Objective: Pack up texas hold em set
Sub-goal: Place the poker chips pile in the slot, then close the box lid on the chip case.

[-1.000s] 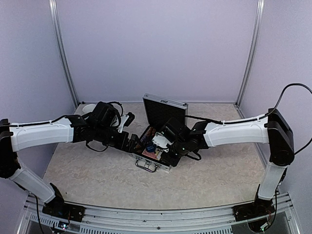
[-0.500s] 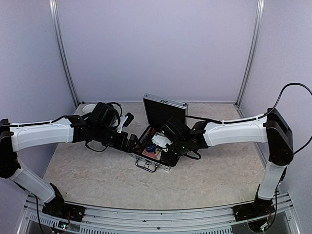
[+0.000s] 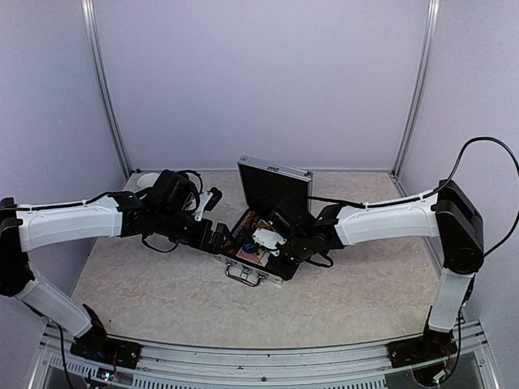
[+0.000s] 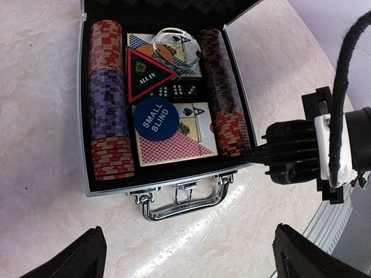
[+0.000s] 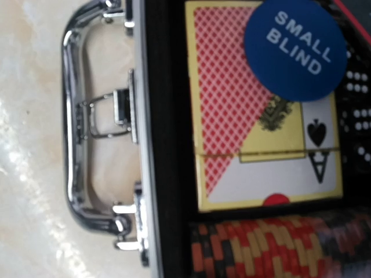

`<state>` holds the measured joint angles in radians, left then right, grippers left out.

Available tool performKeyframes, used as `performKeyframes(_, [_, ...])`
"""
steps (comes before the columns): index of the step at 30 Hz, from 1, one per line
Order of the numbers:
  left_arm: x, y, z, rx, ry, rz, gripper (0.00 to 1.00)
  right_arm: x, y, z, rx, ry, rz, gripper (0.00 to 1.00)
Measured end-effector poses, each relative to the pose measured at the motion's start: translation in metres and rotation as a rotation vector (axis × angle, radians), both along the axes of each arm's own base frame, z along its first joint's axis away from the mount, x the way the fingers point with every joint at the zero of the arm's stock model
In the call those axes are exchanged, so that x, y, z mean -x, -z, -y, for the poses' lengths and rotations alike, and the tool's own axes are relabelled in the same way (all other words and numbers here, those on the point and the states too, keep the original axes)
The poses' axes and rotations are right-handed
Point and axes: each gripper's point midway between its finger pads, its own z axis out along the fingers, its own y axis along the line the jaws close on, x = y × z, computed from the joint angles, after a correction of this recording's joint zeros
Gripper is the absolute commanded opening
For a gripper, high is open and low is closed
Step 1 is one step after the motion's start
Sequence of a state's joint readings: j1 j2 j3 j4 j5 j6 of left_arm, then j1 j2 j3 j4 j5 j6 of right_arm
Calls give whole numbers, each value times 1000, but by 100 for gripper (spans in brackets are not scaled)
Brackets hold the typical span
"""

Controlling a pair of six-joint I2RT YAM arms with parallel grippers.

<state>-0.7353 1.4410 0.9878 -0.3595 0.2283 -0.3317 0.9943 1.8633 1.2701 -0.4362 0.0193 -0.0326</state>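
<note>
Lilac walls (image 3: 259, 81) — metal corner posts (image 3: 104, 97) — beige marbled tabletop (image 3: 162, 296).

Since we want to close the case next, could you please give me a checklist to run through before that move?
1. Lid raised, upright: ok.
2. Small Blind button inside the case, on the near deck: ok.
3. All In triangle lying flat enough for the lid: cannot tell.
4. Right gripper clear of the case: not ok, shut tips at its right rim.
5. Left gripper open and empty: ok.
</note>
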Motion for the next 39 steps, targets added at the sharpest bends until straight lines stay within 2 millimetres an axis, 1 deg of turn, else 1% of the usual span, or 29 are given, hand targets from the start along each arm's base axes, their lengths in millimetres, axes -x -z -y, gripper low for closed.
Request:
performKeyframes(9, [0, 0, 0, 0, 0, 0, 99, -3, 2, 0, -9, 5, 1, 0])
performKeyframes(10, [0, 0, 0, -1, -1, 0, 99, -3, 1, 0, -10, 6, 0, 1])
performKeyframes(11, [-1, 0, -1, -1, -3, 0, 99, -3, 1, 0, -11, 6, -1, 5])
performKeyframes(14, [-4, 3, -6, -5, -19, -2, 99, -2, -2, 2, -21, 16, -7, 24])
performKeyframes(16, [-8, 6, -11, -8, -38, -5, 99, 0, -9, 6, -43, 25, -16, 34])
performKeyframes(18, [-14, 6, -17, -4, -61, -5, 99, -1, -26, 11, -87, 38, -13, 46])
performKeyframes(20, [-21, 3, -20, 15, -80, -1, 99, -5, -49, 17, -140, 69, 1, 59])
performKeyframes(23, [-31, -4, -20, 56, -103, 9, 99, -18, -91, 28, -229, 116, 55, 80])
performKeyframes(25, [-37, -7, -19, 80, -117, 12, 99, -27, -116, 39, -274, 153, 99, 88])
performKeyframes(28, [-47, -13, -12, 113, -125, 19, 99, -44, -145, 57, -305, 214, 165, 92])
performKeyframes(33, [-61, -25, 1, 163, -124, 32, 99, -70, -177, 73, -310, 283, 248, 92])
performKeyframes(35, [-62, -24, 3, 170, -124, 30, 99, -77, -190, 77, -312, 294, 278, 91])
performKeyframes(39, [-62, -21, 6, 178, -124, 13, 99, -91, -223, 82, -339, 307, 350, 91])
